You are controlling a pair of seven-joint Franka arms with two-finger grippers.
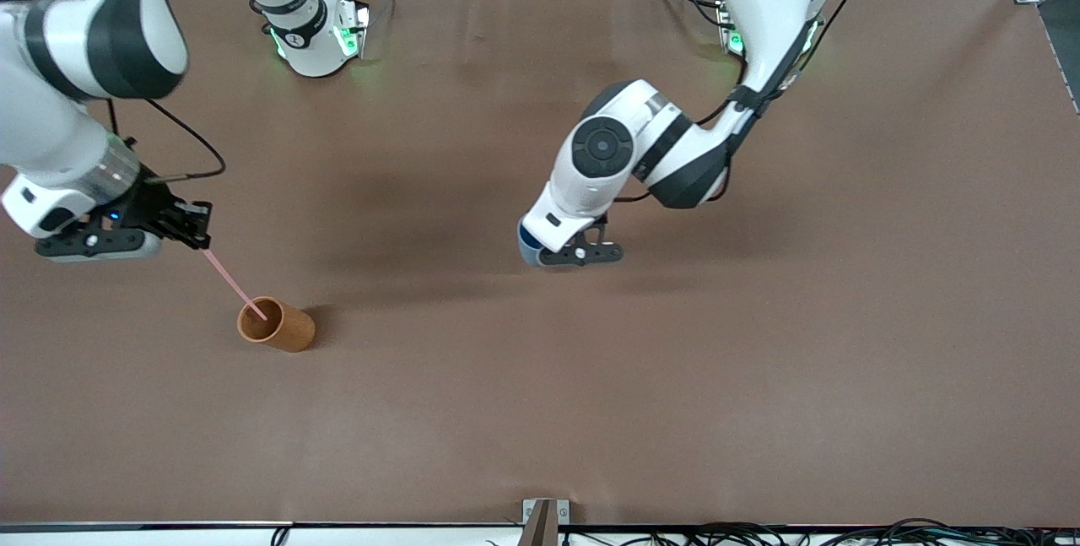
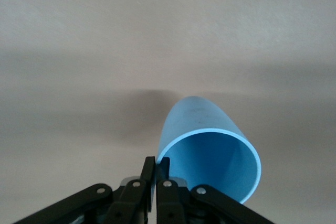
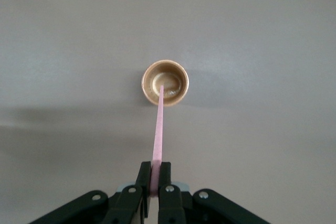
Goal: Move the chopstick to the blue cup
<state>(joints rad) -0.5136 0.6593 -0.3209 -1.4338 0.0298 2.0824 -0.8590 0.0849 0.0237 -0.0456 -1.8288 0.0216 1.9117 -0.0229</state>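
The brown table [image 1: 759, 360] fills the room's middle. Wide open surface runs from its centre out to the three o'clock edge and along the six o'clock edge nearest the front camera.

The right arm [image 1: 76, 48] comes in from the eleven o'clock corner and hangs over the nine o'clock end of the table, close to that edge. The left arm [image 1: 666, 149] reaches from one o'clock and bends down over the table's centre, with open surface all around it.

The blue cup [image 2: 210, 150] is up in the air over the middle of the table. It is about upright, its mouth turned toward the wrist camera and its base pointing away. The left gripper [image 2: 156, 165] is pinched tight on the cup's rim.

The orange-brown cup [image 1: 283, 327] stands upright on the table at about eight o'clock, well apart from the blue cup and nearer the front camera than both grippers.

The right gripper [image 1: 202, 244] is over the table at about ten o'clock from that cup, its jaws narrowed onto the top end of the chopstick [image 1: 234, 283]. In the front view the pale-pink stick slants from ten o'clock down to four o'clock. Its lower tip is inside the orange-brown cup's mouth; I cannot tell whether it touches the bottom.
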